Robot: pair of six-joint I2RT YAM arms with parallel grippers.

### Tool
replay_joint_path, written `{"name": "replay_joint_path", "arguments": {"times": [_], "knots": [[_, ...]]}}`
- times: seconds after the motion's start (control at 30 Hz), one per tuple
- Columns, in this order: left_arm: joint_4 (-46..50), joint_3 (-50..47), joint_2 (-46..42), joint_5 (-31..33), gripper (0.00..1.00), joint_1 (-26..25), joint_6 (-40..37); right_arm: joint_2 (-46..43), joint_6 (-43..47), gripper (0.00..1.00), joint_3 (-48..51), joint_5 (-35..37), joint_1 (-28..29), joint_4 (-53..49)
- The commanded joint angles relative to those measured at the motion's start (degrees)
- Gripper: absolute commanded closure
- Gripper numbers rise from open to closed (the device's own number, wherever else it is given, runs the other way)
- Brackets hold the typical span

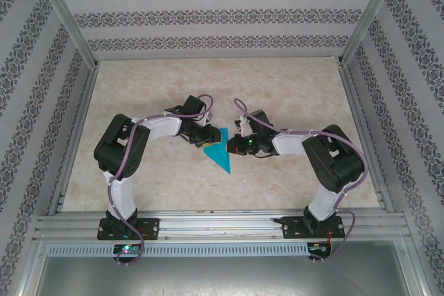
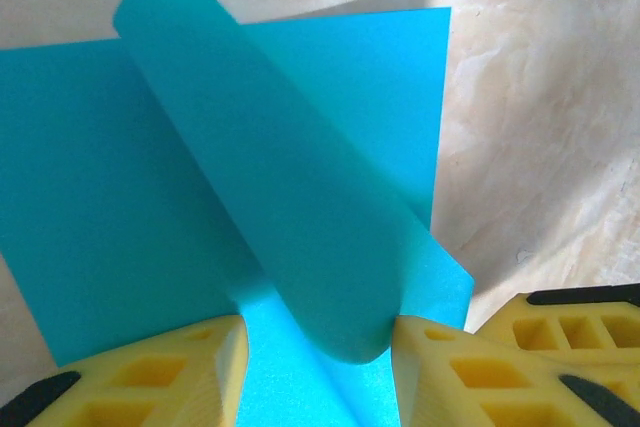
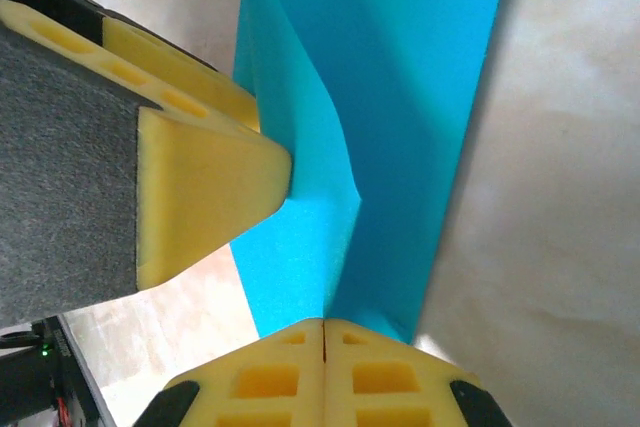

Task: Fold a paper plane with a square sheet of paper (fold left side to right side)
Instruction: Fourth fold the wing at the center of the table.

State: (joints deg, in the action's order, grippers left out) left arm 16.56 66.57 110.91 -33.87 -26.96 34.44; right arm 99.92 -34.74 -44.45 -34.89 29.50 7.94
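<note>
Looks mid-fold on the left-over-right step. Got the left gripper (image 2: 320, 352) part-open, straddling a curled flap of the square sheet of paper (image 2: 90, 197) at the centre of the table (image 1: 277, 95) — then the right gripper (image 3: 323, 327) clamped shut on 1 raised edge. Next up: needs carrying across, squaring corners, pressing flat.

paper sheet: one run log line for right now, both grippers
phase: mid-fold | teal paper sheet: flap curled over | left gripper: jaws apart astride curl | right gripper: shut on sheet
</note>
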Motion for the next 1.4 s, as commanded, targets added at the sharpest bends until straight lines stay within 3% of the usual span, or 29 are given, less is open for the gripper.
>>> {"name": "replay_joint_path", "arguments": {"times": [0.0,1.37], "knots": [[3.8,0.3,1.9,3.1,0.57,-0.7,-1.6,1.1,1.9,1.00,-1.4,1.8,0.3,-2.5],[3.9,0.6,2.0,2.9,0.57,-0.7,-1.6,5.2,4.5,1.00,-3.8,5.7,0.0,-7.8]]}}
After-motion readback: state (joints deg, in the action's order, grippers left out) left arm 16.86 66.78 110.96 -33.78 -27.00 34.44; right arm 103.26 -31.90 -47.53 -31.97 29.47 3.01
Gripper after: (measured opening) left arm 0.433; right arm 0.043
